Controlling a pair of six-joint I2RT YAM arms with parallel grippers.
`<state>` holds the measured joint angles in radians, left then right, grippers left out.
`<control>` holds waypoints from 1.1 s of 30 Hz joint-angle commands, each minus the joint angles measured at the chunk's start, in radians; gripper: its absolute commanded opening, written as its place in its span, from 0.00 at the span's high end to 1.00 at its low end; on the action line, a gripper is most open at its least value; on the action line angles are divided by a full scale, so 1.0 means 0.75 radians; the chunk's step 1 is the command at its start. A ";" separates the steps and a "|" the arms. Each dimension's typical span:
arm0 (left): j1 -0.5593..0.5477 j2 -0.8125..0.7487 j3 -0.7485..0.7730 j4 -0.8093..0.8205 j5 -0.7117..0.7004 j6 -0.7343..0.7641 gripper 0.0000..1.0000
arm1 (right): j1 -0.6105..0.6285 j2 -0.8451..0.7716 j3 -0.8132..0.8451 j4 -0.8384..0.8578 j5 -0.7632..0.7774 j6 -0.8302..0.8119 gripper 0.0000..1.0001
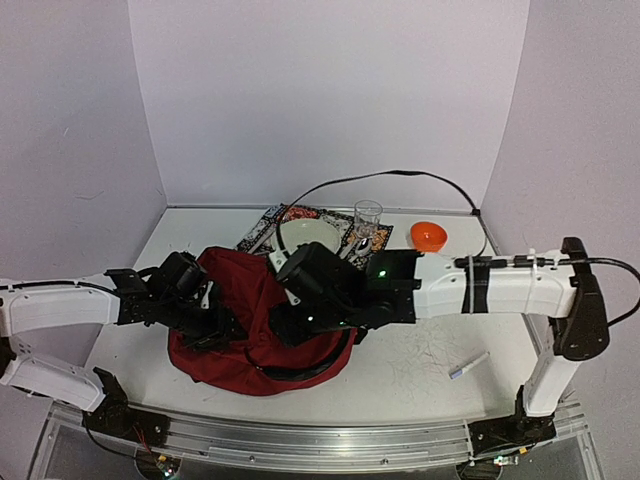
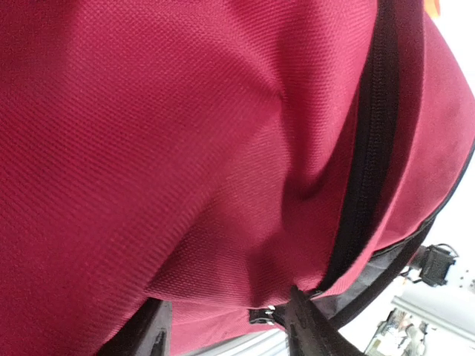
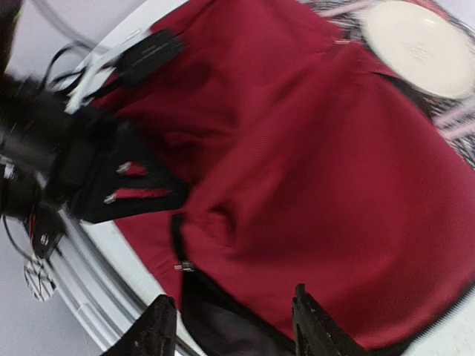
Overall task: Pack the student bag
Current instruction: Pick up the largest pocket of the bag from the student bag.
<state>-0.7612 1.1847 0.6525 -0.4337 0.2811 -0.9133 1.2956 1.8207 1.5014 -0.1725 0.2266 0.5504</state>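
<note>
1. Top external view: the student bag point(image 1: 235, 285) is the biggest thing. It lies slumped on the table point(image 1: 420, 350) between both arms, just in front of the placemat point(image 1: 265, 225).
2. We see both arms reach in over the bag, left from the left side, right from the right.
3. Left gripper point(image 2: 225, 297): the fingers stand apart and red fabric bulges right at the tips. We cannot tell whether they pinch it. The zipper point(image 2: 369, 148) runs just beside it.
4. Right gripper point(image 3: 231, 293): the fingers are parted and hold nothing. They hang over the dark mouth point(image 3: 223, 330) at the bag's near edge.
5. We judge the step in hand to be getting the mouth open and keeping it open.
6. To do it well:
   - The left fingers should take the zipper edge, not loose cloth. The fabric is floppy and will likely slide or fold.
   - The edge should be lifted up and away so the gap does not collapse.
   - The right fingers should go in low at the lip and avoid snagging the strap.
7. Behind the bag, on the placemat: a plate point(image 1: 315, 235) and a glass point(image 1: 367, 217). An orange bowl point(image 1: 428, 236) sits just beside the mat.
8. Smallest: a pen-like stick point(image 1: 468, 367) lies well apart on the right, near the right arm's base.
</note>
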 commanded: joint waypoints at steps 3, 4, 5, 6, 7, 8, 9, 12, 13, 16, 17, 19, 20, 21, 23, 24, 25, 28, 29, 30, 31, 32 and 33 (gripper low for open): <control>-0.003 -0.017 0.038 -0.054 -0.083 0.028 0.56 | 0.046 0.215 0.118 0.097 -0.190 -0.047 0.53; -0.002 -0.021 0.033 -0.055 -0.088 0.027 0.56 | 0.051 0.244 0.137 0.107 -0.202 -0.049 0.54; -0.001 -0.024 0.031 -0.056 -0.092 0.028 0.57 | 0.054 0.275 0.161 0.115 -0.212 -0.054 0.54; -0.001 -0.026 0.027 -0.057 -0.094 0.029 0.58 | 0.056 0.298 0.188 0.119 -0.225 -0.056 0.55; -0.001 -0.022 0.025 -0.057 -0.090 0.030 0.58 | 0.056 0.326 0.206 0.120 -0.232 -0.056 0.55; -0.002 -0.019 0.024 -0.058 -0.086 0.031 0.58 | 0.057 0.355 0.225 0.122 -0.238 -0.056 0.55; -0.002 -0.018 0.024 -0.058 -0.081 0.030 0.58 | 0.056 0.371 0.237 0.123 -0.240 -0.052 0.55; -0.002 -0.017 0.027 -0.057 -0.076 0.031 0.58 | 0.058 0.422 0.264 0.128 -0.237 -0.050 0.55; -0.002 -0.018 0.028 -0.057 -0.076 0.031 0.59 | 0.058 0.436 0.272 0.128 -0.230 -0.048 0.56; -0.002 -0.017 0.030 -0.058 -0.073 0.030 0.59 | 0.058 0.462 0.279 0.128 -0.211 -0.029 0.59; -0.002 -0.017 0.029 -0.057 -0.071 0.031 0.59 | 0.057 0.468 0.280 0.128 -0.208 -0.025 0.61; -0.002 -0.014 0.028 -0.058 -0.070 0.033 0.58 | 0.057 0.477 0.270 0.127 -0.198 -0.010 0.64; -0.002 -0.012 0.029 -0.057 -0.070 0.034 0.58 | 0.056 0.478 0.261 0.126 -0.187 0.000 0.65; -0.002 -0.009 0.031 -0.057 -0.069 0.034 0.58 | 0.056 0.475 0.247 0.125 -0.172 0.008 0.67; -0.002 -0.004 0.037 -0.058 -0.064 0.037 0.58 | 0.056 0.471 0.218 0.124 -0.139 0.023 0.70; -0.002 -0.001 0.039 -0.057 -0.066 0.038 0.58 | 0.058 0.468 0.209 0.122 -0.122 0.030 0.71; -0.002 0.003 0.041 -0.057 -0.065 0.041 0.58 | 0.056 0.469 0.203 0.120 -0.112 0.033 0.72; -0.001 0.015 0.050 -0.058 -0.059 0.046 0.58 | 0.057 0.482 0.203 0.114 -0.092 0.032 0.76; -0.001 0.018 0.052 -0.058 -0.057 0.047 0.58 | 0.056 0.489 0.206 0.112 -0.091 0.030 0.76; -0.002 0.020 0.053 -0.058 -0.057 0.048 0.58 | 0.056 0.495 0.211 0.109 -0.092 0.028 0.76; -0.002 0.021 0.054 -0.058 -0.058 0.048 0.58 | 0.056 0.502 0.214 0.106 -0.093 0.028 0.77; -0.002 0.021 0.054 -0.058 -0.059 0.048 0.58 | 0.057 0.510 0.215 0.103 -0.092 0.028 0.78; -0.002 0.020 0.055 -0.058 -0.058 0.048 0.58 | 0.058 0.512 0.212 0.099 -0.089 0.030 0.79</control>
<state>-0.7612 1.1936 0.6525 -0.4742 0.2352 -0.8905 1.3376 2.1692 1.6592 -0.0658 0.1256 0.5648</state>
